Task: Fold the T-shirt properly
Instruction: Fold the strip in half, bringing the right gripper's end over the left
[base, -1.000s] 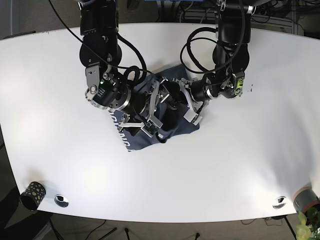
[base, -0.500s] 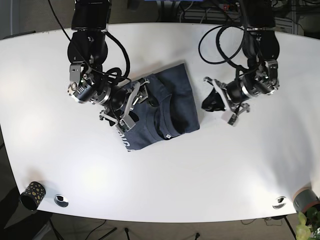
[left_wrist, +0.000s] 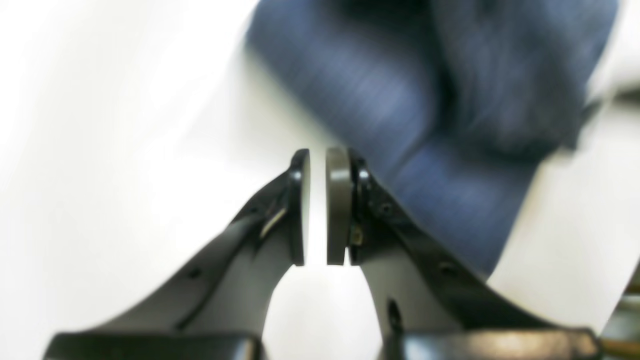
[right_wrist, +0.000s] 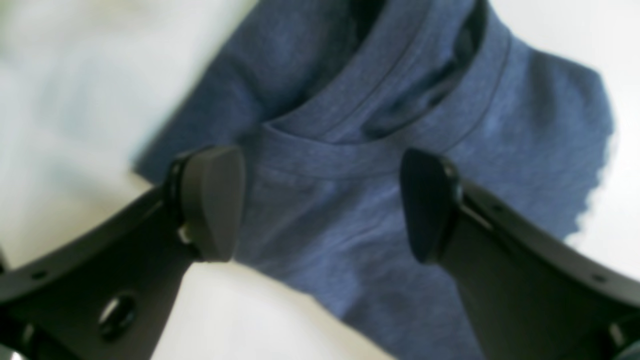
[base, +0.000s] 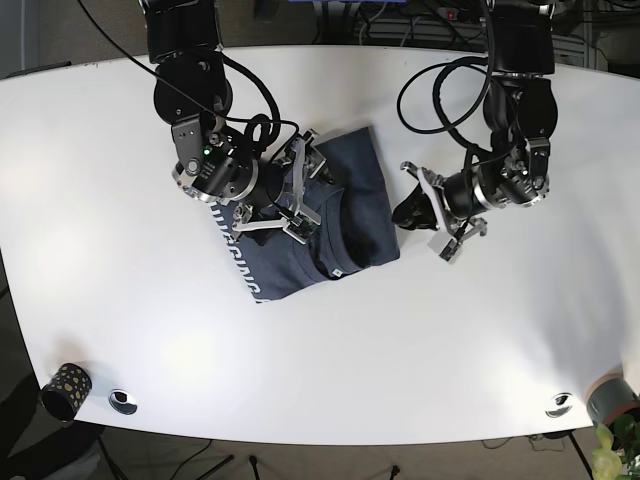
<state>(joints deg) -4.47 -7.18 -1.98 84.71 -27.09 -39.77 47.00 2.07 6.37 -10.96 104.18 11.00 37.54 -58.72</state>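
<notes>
Lying rumpled: soft navy T-shirt

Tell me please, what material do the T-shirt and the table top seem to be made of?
The T-shirt looks like soft knitted cotton jersey, matte heathered blue, with a ribbed collar and limp folds. The table top seems a hard, smooth white laminate or painted board, slightly glossy with soft light patches; the exact material cannot be told.

Robotics lab bench

A broad white table carries two black cabled arms; equipment racks and loose cables crowd the floor behind its far edge.
</notes>
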